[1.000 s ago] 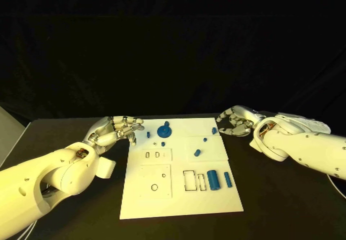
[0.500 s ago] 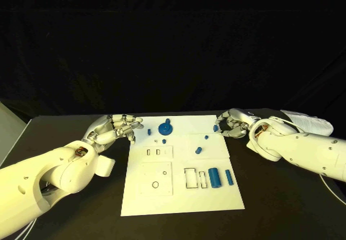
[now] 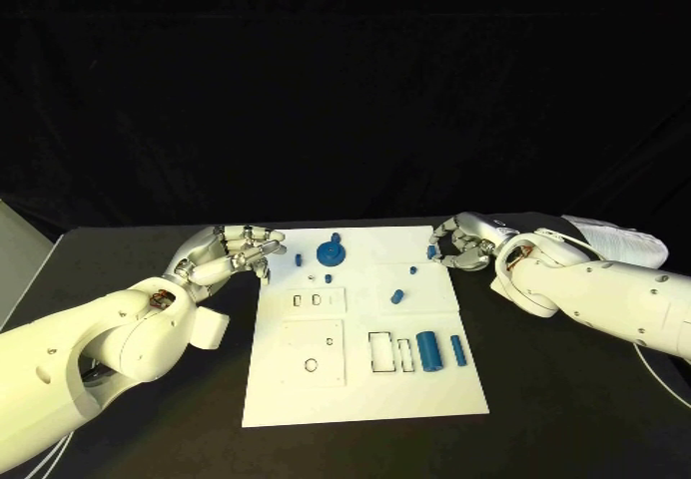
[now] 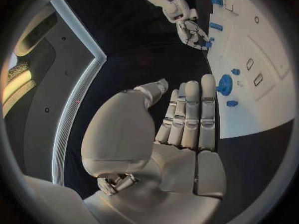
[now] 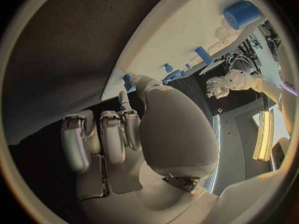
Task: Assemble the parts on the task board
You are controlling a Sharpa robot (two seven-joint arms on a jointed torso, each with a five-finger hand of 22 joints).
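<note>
task board point(image 3: 432, 399): white; parts point(image 3: 426, 354): blue; table point(image 3: 576, 399): black; left hand point(image 3: 231, 254), right hand point(image 3: 463, 242): silver

A black table point(image 3: 576, 419) stood under warm yellowish light; a black curtain point(image 3: 345, 110) hung in folds behind it, filling the far side; at the far left corner a pale panel point(image 3: 18, 261) showed.

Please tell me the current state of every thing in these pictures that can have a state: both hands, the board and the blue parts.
left hand: empty, fingers apart, at the board's far left corner.
right hand: fingers curled at the board's far right corner; whether it holds anything cannot be told.
task board: flat on the table.
round blue part: on the board near its far edge.
large blue cylinder: lying flat on the board.
slim blue bar: lying beside it.
</note>
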